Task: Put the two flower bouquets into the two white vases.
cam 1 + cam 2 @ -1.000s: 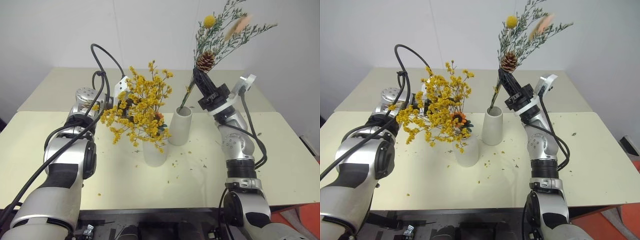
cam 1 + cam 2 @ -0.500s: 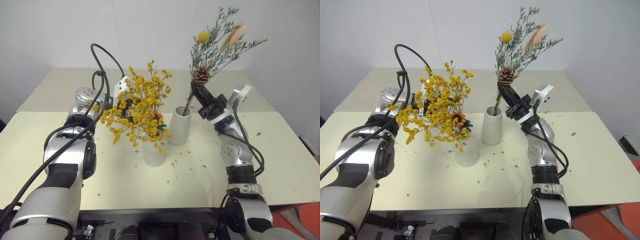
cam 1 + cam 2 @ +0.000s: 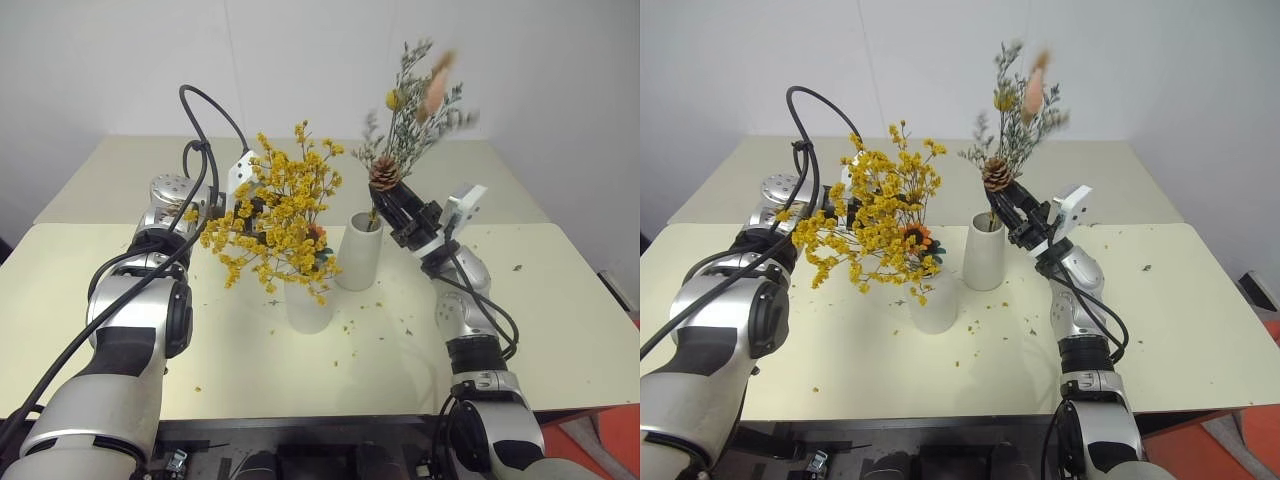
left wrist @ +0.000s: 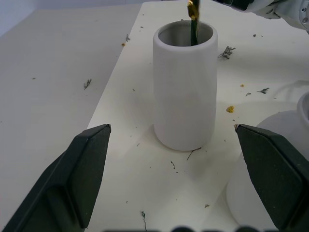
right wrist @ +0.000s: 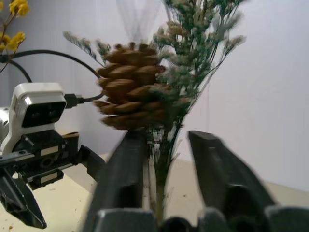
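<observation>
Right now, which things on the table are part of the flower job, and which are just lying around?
Part of the job:
- yellow flower bouquet, standing in the short round white vase
- grey-green sprig with pinecone, stem in the tall white cylinder vase
- right end effector, fingers apart around the sprig's stem

Just lying about:
- crumbs and twig bits scattered on the table

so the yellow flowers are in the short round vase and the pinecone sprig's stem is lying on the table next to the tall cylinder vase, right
Not quite. The pinecone sprig isn't on the table: its stem goes down into the mouth of the tall cylinder vase, as the left wrist view shows. The yellow flowers do stand in the short round vase.
</observation>
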Controlling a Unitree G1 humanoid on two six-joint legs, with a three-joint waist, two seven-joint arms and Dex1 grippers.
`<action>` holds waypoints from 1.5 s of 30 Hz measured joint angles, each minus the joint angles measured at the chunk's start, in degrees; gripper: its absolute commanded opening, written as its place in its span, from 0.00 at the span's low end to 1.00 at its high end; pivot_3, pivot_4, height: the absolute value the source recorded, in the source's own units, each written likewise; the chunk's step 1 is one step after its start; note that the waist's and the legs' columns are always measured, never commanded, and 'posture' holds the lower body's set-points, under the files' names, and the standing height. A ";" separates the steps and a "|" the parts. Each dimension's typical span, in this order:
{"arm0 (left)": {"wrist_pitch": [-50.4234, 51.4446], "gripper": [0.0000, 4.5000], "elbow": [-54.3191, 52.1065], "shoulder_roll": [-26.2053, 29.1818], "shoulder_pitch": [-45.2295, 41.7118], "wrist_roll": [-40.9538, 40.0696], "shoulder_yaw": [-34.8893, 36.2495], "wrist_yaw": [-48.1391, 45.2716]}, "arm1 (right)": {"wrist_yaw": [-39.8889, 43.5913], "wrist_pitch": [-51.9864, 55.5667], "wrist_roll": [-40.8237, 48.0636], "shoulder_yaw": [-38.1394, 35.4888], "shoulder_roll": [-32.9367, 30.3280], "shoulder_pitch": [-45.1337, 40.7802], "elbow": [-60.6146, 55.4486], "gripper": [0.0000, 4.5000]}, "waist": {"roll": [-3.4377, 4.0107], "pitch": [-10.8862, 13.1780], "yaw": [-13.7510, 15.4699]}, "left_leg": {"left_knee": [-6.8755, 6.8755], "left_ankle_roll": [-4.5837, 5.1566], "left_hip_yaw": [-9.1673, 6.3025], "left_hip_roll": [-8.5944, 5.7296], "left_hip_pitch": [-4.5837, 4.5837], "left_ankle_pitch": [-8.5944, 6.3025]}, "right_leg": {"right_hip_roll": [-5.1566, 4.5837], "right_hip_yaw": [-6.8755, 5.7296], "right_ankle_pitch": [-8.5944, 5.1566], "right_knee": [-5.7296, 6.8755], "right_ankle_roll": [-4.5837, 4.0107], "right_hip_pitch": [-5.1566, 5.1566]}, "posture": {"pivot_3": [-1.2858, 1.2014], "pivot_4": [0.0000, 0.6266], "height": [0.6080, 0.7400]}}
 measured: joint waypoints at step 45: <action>-0.45 1.00 -0.17 2.18 -0.01 -0.01 -0.03 -1.83 | 9.70 18.20 -6.24 4.65 -32.25 5.84 -14.97 0.98 | -0.01 0.00 0.16 | 0.03 0.00 0.01 -0.03 -0.03 0.00 | -0.01 0.02 -0.01 -0.13 0.01 0.02 | 0.52 0.24 1.00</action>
